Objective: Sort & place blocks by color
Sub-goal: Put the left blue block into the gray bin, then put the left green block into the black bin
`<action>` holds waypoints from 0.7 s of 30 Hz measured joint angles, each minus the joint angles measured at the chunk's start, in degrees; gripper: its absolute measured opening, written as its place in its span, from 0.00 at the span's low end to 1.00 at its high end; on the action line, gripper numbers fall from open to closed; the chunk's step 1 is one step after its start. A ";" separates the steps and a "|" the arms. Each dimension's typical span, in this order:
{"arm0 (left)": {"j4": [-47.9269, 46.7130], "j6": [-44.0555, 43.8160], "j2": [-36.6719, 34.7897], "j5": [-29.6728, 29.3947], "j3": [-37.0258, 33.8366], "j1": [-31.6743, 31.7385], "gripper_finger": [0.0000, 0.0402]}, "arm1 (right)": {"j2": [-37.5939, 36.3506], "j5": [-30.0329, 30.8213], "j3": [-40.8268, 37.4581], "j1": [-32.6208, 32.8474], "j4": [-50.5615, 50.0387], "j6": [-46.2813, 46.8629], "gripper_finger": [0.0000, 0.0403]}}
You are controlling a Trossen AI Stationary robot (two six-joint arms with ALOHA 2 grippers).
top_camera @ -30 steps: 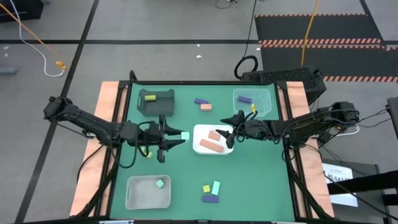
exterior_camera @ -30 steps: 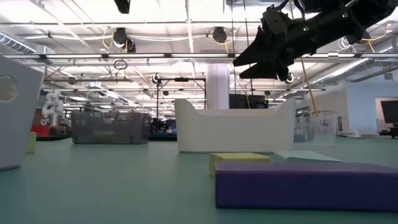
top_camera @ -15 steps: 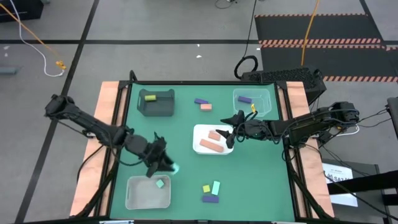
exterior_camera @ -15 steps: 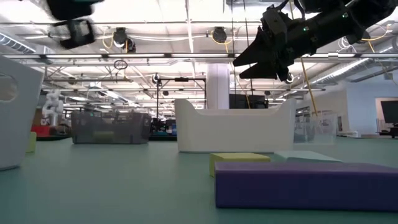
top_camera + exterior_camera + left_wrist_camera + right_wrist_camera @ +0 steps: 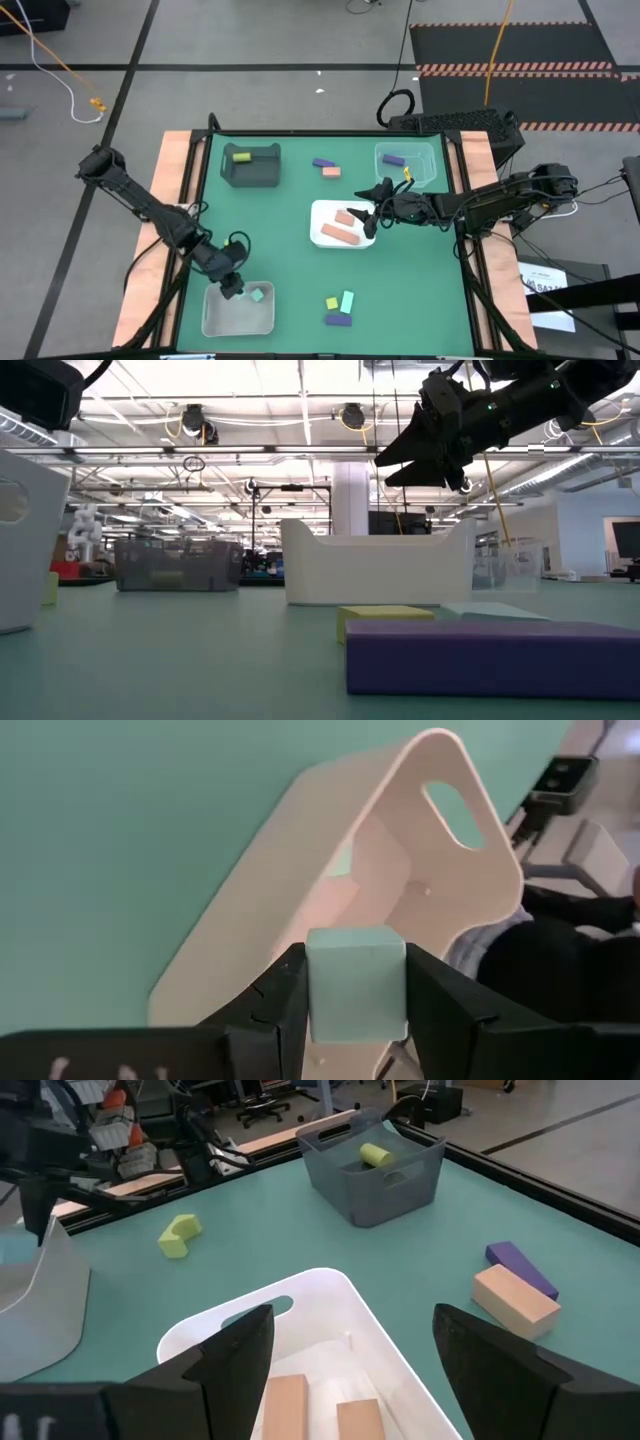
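- While the left pincer [image 5: 232, 287] is hanging over the far edge of the light grey tray [image 5: 215, 318] in the high view, its load is lost there under the dark fingers; only the left wrist view is showing it pinching a mint green cube [image 5: 355, 982], squarely between the two fingers [image 5: 270, 1005], right above that tray's rim [image 5: 440, 760].
- The high view is showing a second mint green block [image 5: 257, 295] lying inside the light grey tray, just beside the left pincer.
- The right pincer [image 5: 371, 213] is hovering with its fingers spread over the right edge of the white tray [image 5: 322, 236]; the low view is showing those spread fingers [image 5: 405, 457] well above the tray's wall [image 5: 375, 570].
- Two salmon-pink bars are lying in the white tray: the larger bar [image 5: 343, 236] is running aslant, its long axis pointing from upper left to lower right, and the shorter one [image 5: 345, 217] is lying tilted much the same way.
- The right wrist view alone is showing a bent yellow block [image 5: 180, 1236] lying on the table [image 5: 400, 280].
- The same view is showing a yellow piece [image 5: 375, 1154] in the dark grey tray [image 5: 375, 1170], and a purple bar [image 5: 524, 1267] touching a salmon-pink block [image 5: 514, 1300].
- Near the table's front edge, a purple bar [image 5: 339, 320], a yellow cube [image 5: 332, 303] and a mint green bar [image 5: 347, 300] are lying close together; the purple one's long axis is running left to right, the mint one's nearly front to back.
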 joint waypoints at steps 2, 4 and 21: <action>-0.21 -0.01 0.00 -0.12 0.00 -0.52 0.33 | 0.00 0.00 0.00 0.00 0.00 0.00 0.66; -0.18 -0.02 0.00 -0.06 0.00 -0.83 0.39 | 0.00 -0.02 0.00 0.00 0.00 -0.02 0.66; 4.08 14.92 -0.24 -0.08 0.00 1.39 0.62 | 0.00 -0.02 0.00 0.00 -0.02 0.00 0.66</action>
